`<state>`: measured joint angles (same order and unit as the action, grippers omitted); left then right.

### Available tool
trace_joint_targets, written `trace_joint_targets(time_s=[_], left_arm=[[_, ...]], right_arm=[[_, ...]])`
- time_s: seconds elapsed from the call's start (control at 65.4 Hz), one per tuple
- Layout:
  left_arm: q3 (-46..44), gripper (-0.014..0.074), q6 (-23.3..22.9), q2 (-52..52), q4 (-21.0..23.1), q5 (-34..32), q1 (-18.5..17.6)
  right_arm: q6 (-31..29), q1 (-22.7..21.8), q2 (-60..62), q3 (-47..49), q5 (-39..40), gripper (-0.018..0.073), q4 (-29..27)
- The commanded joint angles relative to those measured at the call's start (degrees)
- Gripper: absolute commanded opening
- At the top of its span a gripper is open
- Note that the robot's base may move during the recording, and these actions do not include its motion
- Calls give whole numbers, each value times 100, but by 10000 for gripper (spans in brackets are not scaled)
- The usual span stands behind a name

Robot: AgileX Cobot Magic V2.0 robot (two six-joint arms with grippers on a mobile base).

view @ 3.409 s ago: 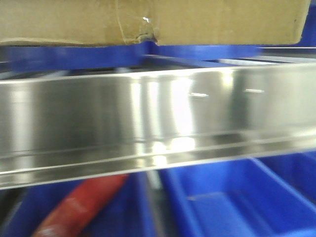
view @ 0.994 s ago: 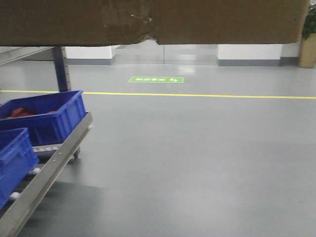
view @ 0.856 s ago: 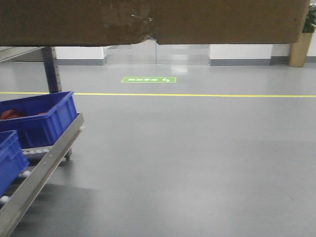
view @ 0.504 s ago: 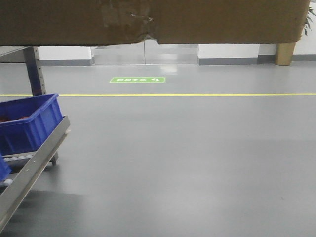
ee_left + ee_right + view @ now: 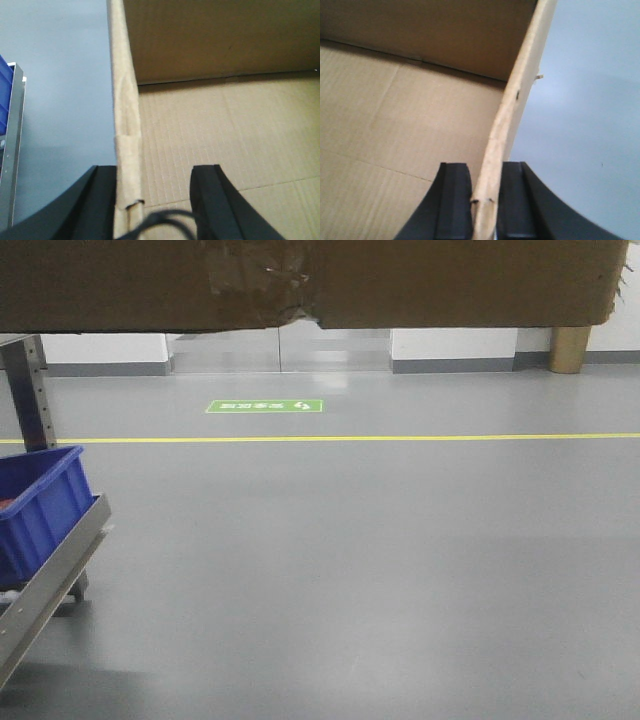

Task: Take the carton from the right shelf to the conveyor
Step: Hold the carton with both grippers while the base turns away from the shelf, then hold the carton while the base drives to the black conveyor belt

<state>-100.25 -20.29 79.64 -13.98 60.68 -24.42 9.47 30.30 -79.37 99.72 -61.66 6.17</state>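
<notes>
The carton (image 5: 400,280) is a wide brown cardboard box with tape over a torn seam; it fills the top of the front view, held up off the floor. In the left wrist view my left gripper (image 5: 155,172) straddles the carton's (image 5: 225,125) left wall. The outer finger (image 5: 97,200) lies against the wall and the inner finger (image 5: 212,200) stands well apart from it. My right gripper (image 5: 484,170) is shut on the carton's (image 5: 395,100) right wall. The right shelf (image 5: 50,570) shows at the lower left. The conveyor is out of view.
A blue bin (image 5: 35,505) sits on the shelf, whose rail also shows in the left wrist view (image 5: 12,150). Grey floor (image 5: 380,570) spreads ahead with a yellow line (image 5: 450,437) and a green floor sign (image 5: 265,406). A wall and glass doors stand far back.
The view has swung away from the shelf: its rail and blue bins have slid left, almost out of frame. The carton stays fixed at the top of the view.
</notes>
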Motion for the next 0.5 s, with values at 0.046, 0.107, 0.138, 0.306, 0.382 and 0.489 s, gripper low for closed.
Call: trace_joint_targets(time_s=[0.046, 0.107, 0.138, 0.306, 0.382, 0.489], left_arm=[[-30, -9, 163, -64, 423, -365, -99], [-30, -9, 163, -64, 423, -365, -99], [-30, -9, 163, -64, 423, -365, -99], [-30, -9, 163, -64, 423, -365, -99], [-30, -9, 163, -64, 423, -365, -99], [-30, -9, 163, -64, 423, -365, -99]], right_arm=[[-136, 24, 38, 15, 477, -67, -249], [-136, 24, 38, 15, 477, -67, -249], [-136, 24, 38, 15, 477, -67, -249], [-136, 24, 38, 15, 477, -67, -249], [-136, 24, 38, 15, 477, -67, -249], [-136, 24, 38, 15, 477, -67, -249]])
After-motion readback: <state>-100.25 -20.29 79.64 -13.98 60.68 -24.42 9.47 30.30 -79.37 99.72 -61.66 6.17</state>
